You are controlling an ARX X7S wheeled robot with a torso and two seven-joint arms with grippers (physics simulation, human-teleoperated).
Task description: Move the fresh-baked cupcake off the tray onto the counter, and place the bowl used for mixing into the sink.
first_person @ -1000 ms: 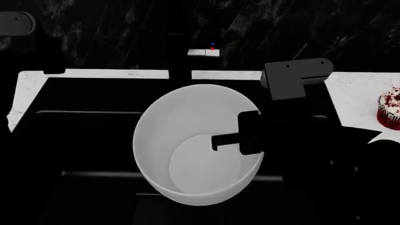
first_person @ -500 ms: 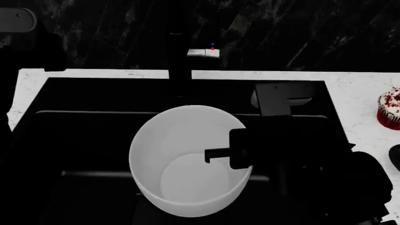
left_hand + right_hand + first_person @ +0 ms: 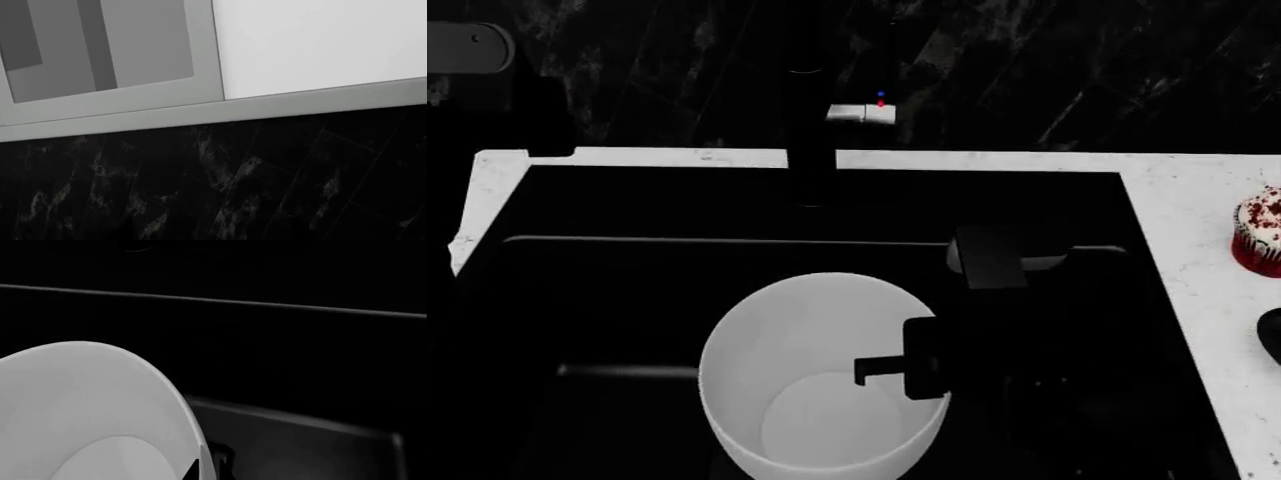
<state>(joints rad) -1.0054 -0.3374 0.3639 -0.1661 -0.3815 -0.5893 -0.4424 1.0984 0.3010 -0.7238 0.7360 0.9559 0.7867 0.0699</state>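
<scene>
While right hand grips bowl, faucet behind.

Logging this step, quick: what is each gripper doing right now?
Left gripper: raised and holding nothing, partly in view.
Right gripper: shut on the rim of the bowl, held over the sink.

Behind my work surface rises a backsplash of black stone with pale grey veining, cut into slanted tile joints. My left wrist view shows the same dark veined stone meeting a grey horizontal ledge. Beyond it lie a flat white panel and a grey framed panel, perhaps a cabinet door. Lighting is dim and even, without distinct shadows.
</scene>
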